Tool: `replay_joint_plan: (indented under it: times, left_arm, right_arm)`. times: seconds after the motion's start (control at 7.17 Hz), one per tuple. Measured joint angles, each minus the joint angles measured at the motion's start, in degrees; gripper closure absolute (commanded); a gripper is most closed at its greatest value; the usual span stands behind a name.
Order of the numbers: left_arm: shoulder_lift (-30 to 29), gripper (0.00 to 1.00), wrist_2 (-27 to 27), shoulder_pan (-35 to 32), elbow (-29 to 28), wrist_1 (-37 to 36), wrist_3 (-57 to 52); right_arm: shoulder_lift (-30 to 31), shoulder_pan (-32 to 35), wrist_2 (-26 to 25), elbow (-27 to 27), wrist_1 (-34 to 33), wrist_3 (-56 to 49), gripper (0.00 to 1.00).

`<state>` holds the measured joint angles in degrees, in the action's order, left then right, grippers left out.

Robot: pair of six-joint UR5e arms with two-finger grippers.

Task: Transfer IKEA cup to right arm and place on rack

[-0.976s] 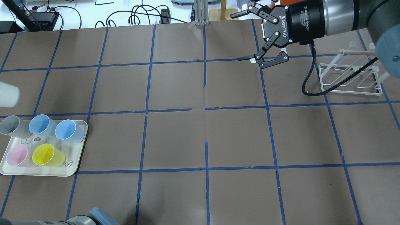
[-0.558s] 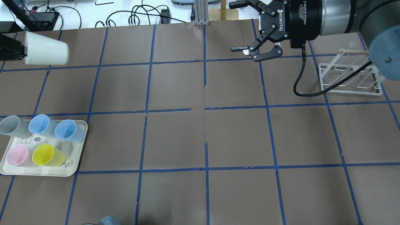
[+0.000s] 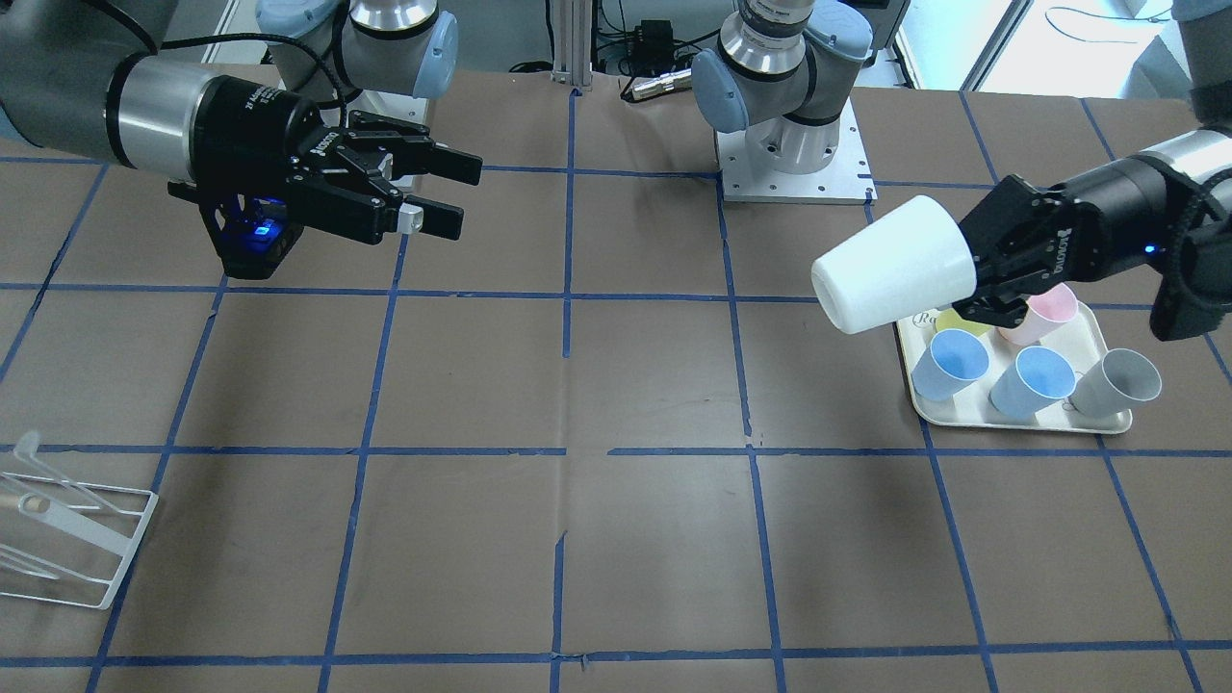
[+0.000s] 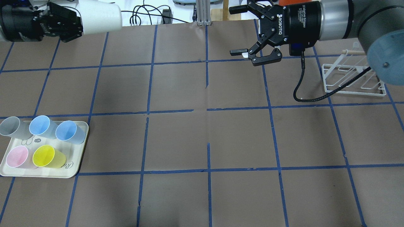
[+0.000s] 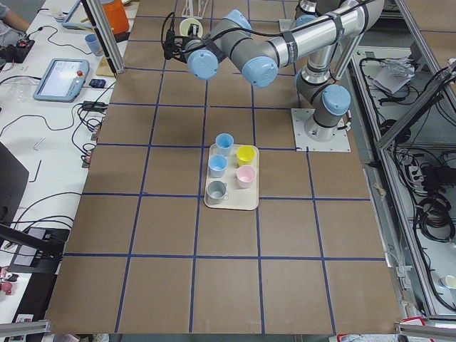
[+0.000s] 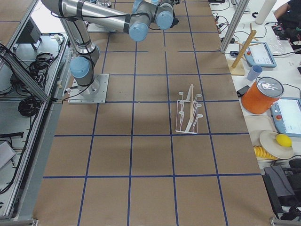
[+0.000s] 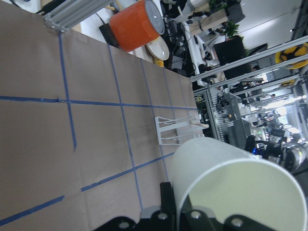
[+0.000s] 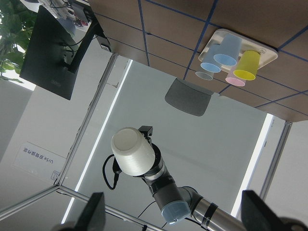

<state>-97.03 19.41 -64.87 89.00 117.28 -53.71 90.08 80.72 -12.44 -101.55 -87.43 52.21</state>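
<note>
My left gripper [image 3: 980,271] is closed on the plain cream-white plastic cup with no handle [image 3: 890,274], pinching it at its wide open end. The cup is up in the air and lies on its side. Its closed bottom points across the table toward my right gripper [image 3: 452,197]. In the view from behind me, the cup shows at the far left corner of the brown paper table with blue tape lines [image 4: 176,138]. From the front, it shows at the far left corner of the cream rounded tray [image 4: 41,175]. My right gripper is open, with its two black fingers spread wide and nothing between them. It hangs in the air over the far right part of the table and faces the cup. The two grippers are well apart, with a lot of bare table between them. The small white wire rack with thin slanted prongs [image 4: 353,92] stands on the table on my right side, near my right arm, and a black cable from that arm hangs down just beside it. The tray sits on my left side and holds five cups. There is a grey cup [image 4: 11,127], two light blue cups [image 4: 41,126] in the same row, a pale pink cup [image 4: 17,156] and a yellow cup [image 4: 47,155].
</note>
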Motion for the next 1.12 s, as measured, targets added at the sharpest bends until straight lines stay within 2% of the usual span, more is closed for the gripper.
replay_joint_plan:
  times: [0.42, 0.7, 1.12]
  left_arm:
    - [1.28, 1.0, -11.72, -9.21, 3.43, -0.19, 6.39]
    - [1.42, 1.0, -14.73, -11.4, 6.22, -0.31, 7.97]
    - [1.29, 1.0, -19.79, -14.97, 7.94, -1.86, 8.24]
  right_arm:
    - [-0.01, 3.06, 0.32, 0.41, -0.55, 3.62, 0.0]
    - [0.14, 3.74, 1.67, 0.82, -0.89, 6.83, 0.0]
    - [-0.13, 4.15, 4.04, 1.57, -6.06, 14.38, 0.0]
